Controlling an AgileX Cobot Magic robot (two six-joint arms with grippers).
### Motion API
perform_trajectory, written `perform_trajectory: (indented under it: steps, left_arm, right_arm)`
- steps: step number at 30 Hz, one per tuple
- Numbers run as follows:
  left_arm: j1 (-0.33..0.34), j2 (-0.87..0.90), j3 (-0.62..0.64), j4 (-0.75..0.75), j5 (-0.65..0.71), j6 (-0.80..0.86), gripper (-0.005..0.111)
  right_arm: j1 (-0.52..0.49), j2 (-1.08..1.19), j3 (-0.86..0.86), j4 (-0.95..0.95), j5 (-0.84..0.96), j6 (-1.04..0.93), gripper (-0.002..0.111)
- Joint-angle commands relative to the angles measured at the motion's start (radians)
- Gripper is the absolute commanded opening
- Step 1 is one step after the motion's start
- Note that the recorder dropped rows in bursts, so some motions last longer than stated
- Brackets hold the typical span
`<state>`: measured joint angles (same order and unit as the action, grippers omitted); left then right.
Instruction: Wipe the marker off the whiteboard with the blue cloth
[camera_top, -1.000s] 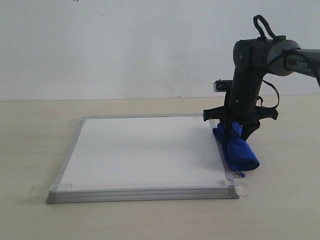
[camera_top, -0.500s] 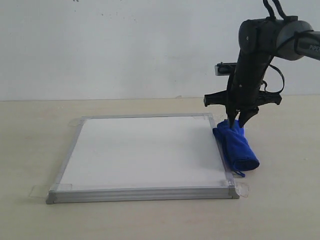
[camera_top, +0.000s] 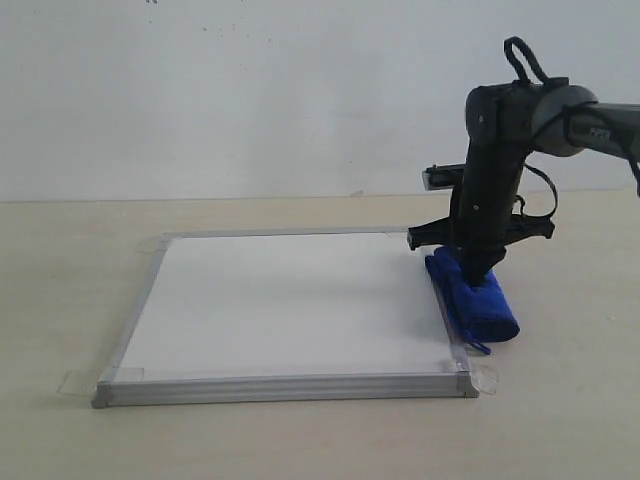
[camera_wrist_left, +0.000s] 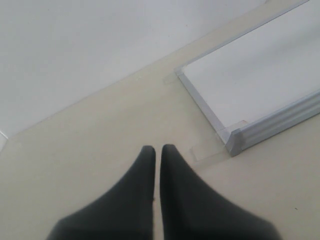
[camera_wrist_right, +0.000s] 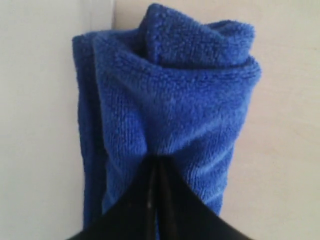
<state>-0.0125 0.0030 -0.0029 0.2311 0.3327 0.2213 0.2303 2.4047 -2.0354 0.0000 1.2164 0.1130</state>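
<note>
The whiteboard (camera_top: 280, 300) lies flat on the table, and its near corner also shows in the left wrist view (camera_wrist_left: 260, 80). No marker shows on its white surface. The blue cloth (camera_top: 487, 310) lies rolled along the board's right frame. My right gripper (camera_top: 472, 272) points straight down onto the cloth's far end. In the right wrist view the right gripper (camera_wrist_right: 157, 162) is shut, and folds of the blue cloth (camera_wrist_right: 185, 100) bunch at its tips. My left gripper (camera_wrist_left: 155, 147) is shut with nothing in it, hovering over bare table off the board's corner.
Clear tape tabs stick out at the board's corners (camera_top: 488, 378) (camera_wrist_left: 207, 150). A plain white wall (camera_top: 250, 90) stands behind the beige table (camera_top: 560, 420).
The right gripper rose off the cloth while closing, then came back down onto the cloth's far end with its jaws shut. The cloth has hardly moved.
</note>
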Motion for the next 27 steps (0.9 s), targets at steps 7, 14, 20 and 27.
perform_trajectory:
  steps: [7,14,20,27]
  left_arm:
    - [0.002,-0.003,0.003,-0.002,-0.003,0.005,0.004]
    - [0.002,-0.003,0.003,-0.002,-0.003,0.005,0.004]
    - [0.002,-0.003,0.003,-0.002,-0.003,0.005,0.004]
    - [0.002,-0.003,0.003,-0.002,-0.003,0.005,0.004]
  right_arm:
    - [-0.001,-0.301,0.095,0.009,0.005,-0.067,0.000]
    - [-0.001,-0.686,0.892,-0.169,-0.223,0.101,0.000]
    - [-0.001,-1.187,1.444,-0.081,-0.523,0.115,0.000]
    - [-0.001,-1.525,1.530,-0.082,-0.492,0.117,0.000]
